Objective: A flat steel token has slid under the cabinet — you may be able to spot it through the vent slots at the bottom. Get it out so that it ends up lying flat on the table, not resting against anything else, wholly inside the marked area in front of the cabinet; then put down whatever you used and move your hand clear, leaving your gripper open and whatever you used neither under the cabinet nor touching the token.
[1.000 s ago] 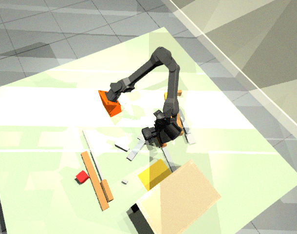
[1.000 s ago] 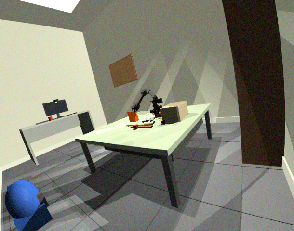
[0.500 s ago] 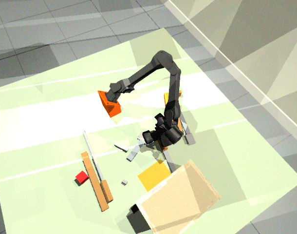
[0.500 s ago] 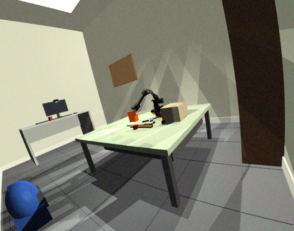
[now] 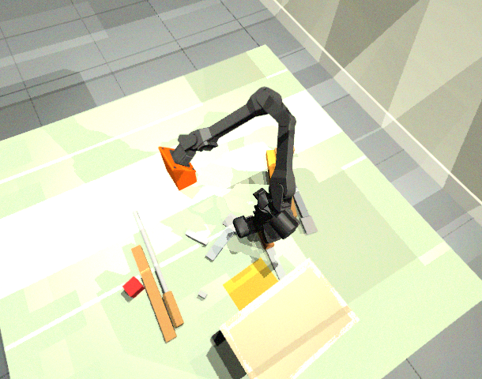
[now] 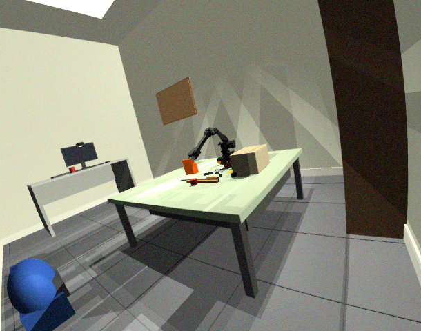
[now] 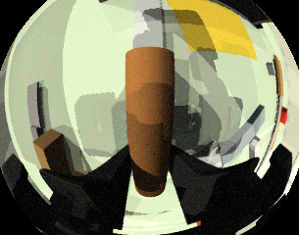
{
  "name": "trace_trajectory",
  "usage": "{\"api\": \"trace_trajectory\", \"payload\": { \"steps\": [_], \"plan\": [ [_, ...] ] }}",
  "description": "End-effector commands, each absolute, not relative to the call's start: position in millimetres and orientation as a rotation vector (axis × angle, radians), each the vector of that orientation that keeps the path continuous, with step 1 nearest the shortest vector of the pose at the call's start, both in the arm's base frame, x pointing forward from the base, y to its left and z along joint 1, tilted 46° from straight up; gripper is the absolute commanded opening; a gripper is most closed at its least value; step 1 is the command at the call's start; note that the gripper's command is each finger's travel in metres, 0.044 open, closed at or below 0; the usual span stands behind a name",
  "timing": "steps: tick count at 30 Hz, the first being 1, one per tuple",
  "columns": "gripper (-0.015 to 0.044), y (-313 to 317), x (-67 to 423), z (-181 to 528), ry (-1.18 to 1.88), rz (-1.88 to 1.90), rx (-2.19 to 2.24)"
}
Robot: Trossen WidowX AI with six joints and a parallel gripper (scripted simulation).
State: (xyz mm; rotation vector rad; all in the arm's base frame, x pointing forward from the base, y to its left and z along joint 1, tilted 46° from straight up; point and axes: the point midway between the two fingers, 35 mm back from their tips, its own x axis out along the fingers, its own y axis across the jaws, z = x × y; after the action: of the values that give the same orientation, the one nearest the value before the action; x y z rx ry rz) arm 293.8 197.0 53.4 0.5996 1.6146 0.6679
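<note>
The cabinet (image 5: pixel 290 322) (image 6: pixel 259 160) is a pale box with a dark side. The marked area is a yellow rectangle (image 5: pixel 251 285) (image 7: pixel 232 31) in front of it. My gripper (image 5: pixel 266 240) (image 7: pixel 148 148) is shut on the brown handle (image 7: pixel 150 98) of a tool, over the table before the cabinet. The tool's flat grey blade (image 5: pixel 273 260) (image 7: pixel 148 31) points toward the cabinet and passes beside the yellow area's corner; its far end is out of sight. No steel token can be made out; the space under the cabinet is hidden.
A rod with a wooden handle (image 5: pixel 174 309), an orange bar (image 5: pixel 157 302), a red cube (image 5: pixel 133 287) and a small grey block (image 5: pixel 202 294) lie left of the yellow area. Grey bars (image 5: pixel 219 246) (image 5: pixel 197 238) lie nearer the arm. A grey-ended tool (image 5: pixel 308 224) lies beyond my gripper.
</note>
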Motion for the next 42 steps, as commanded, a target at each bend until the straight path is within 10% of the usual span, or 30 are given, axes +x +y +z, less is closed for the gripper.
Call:
{"api": "trace_trajectory", "payload": {
  "steps": [1,42],
  "plan": [
    [0.0000,197.7,299.8,53.2,1.612,0.671,0.599],
    [0.0000,200.4,341.5,48.5,1.610,0.672,0.598]
  ]
}}
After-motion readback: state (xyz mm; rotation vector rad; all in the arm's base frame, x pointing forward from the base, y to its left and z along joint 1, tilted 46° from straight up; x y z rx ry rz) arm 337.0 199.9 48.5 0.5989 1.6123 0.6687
